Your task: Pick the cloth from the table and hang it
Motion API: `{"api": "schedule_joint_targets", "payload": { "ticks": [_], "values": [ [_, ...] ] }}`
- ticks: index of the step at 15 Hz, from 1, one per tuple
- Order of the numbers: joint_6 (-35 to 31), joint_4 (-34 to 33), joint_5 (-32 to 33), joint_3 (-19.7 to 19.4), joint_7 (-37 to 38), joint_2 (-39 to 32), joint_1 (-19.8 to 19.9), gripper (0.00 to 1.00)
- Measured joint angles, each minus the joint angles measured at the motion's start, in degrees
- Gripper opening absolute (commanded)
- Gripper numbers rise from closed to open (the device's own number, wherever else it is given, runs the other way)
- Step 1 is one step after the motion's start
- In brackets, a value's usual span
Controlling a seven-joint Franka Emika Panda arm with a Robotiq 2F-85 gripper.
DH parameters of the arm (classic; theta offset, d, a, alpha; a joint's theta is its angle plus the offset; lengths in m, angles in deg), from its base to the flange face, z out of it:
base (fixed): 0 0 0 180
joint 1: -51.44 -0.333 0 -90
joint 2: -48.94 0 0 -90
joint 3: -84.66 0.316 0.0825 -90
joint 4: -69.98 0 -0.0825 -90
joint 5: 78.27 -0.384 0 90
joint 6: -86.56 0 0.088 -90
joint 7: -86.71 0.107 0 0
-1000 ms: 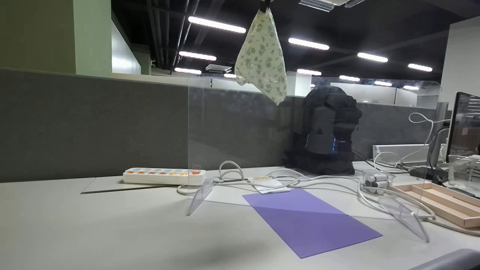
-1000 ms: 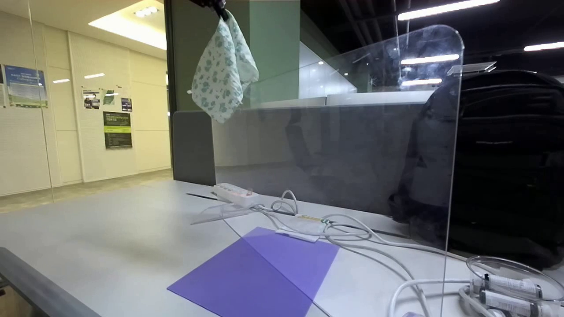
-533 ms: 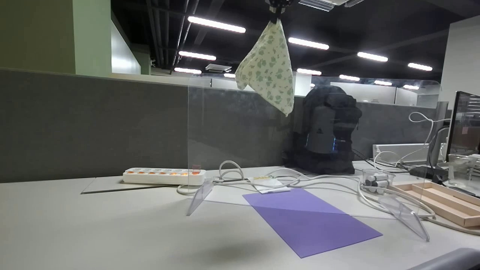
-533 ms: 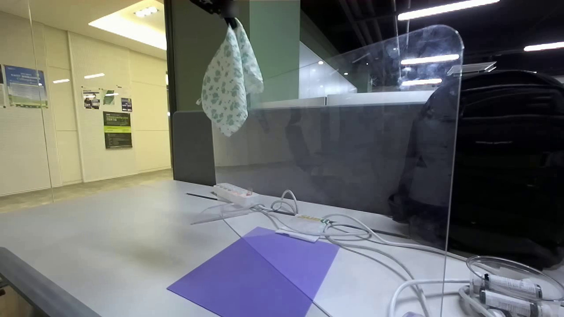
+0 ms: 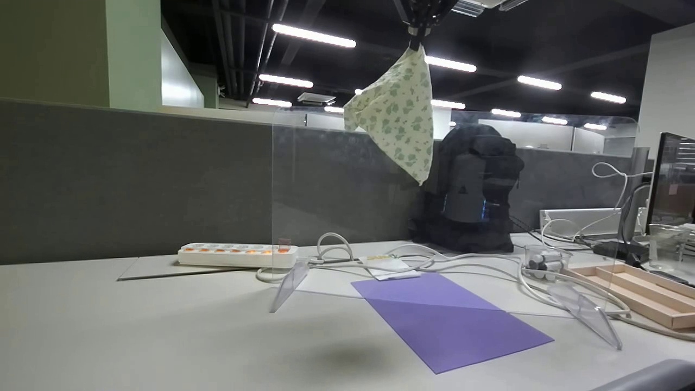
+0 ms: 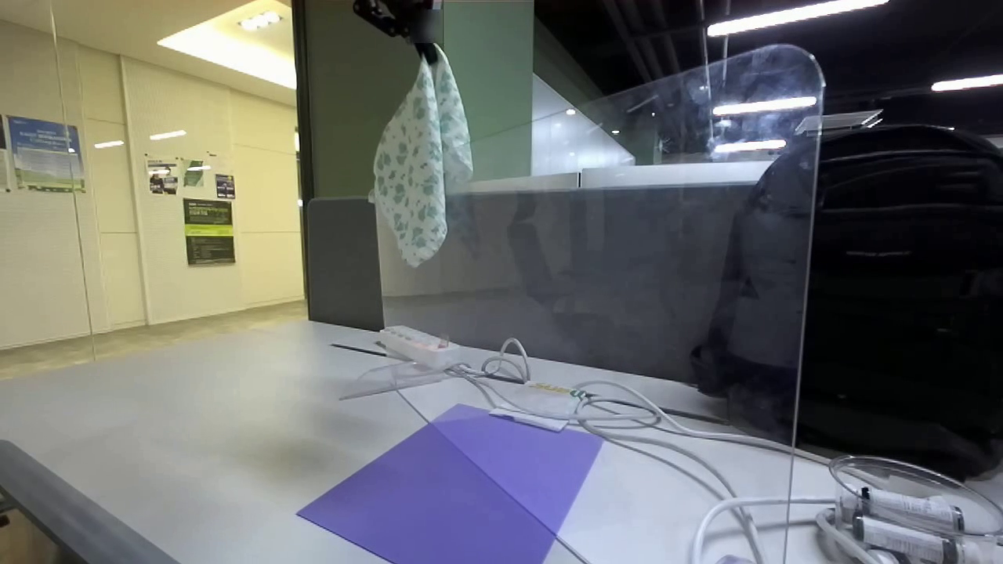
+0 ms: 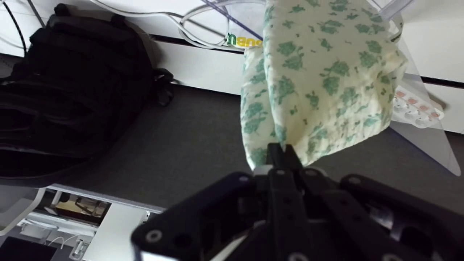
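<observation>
Open room over the near-left stretch of table (image 5: 136,331) in an exterior view and over the near end of the flat purple sheet (image 5: 461,336), plus a tall gap between table and hanging cloth (image 5: 399,114). Main obstacle: clear panel (image 5: 336,206) standing upright across the sheet, feet (image 5: 290,285) sticking out both ends; cloth overlaps it in both exterior views, contact and depth can't be told. Behind the panel, grey partition (image 5: 136,184) and black backpack (image 6: 901,313) close off the back, while power strip (image 5: 233,256), loose white cables (image 6: 760,501) and wooden tray (image 5: 683,320) sit low on the table.
</observation>
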Motion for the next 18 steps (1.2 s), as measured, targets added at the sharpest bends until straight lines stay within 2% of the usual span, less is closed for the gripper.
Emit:
{"api": "schedule_joint_targets", "payload": {
  "ticks": [4, 5, 7, 16, 17, 18],
  "values": [
    [0.14, 0.43, 0.00, -0.67, 0.00, 0.00, 0.25, 0.00],
    [0.15, 0.59, -0.05, -0.77, 0.00, 0.00, 0.25, 0.26],
    [0.39, 0.86, -0.32, -0.94, 0.00, -0.01, 0.25, 0.33],
    [1.27, 1.12, -2.10, -1.03, -0.09, -0.06, 0.24, 0.94],
    [1.27, 1.12, -2.02, -0.96, -0.09, -0.06, 0.24, 0.99],
    [1.23, 1.12, -1.90, -0.83, -0.09, -0.05, 0.23, 1.00]
  ]
}}
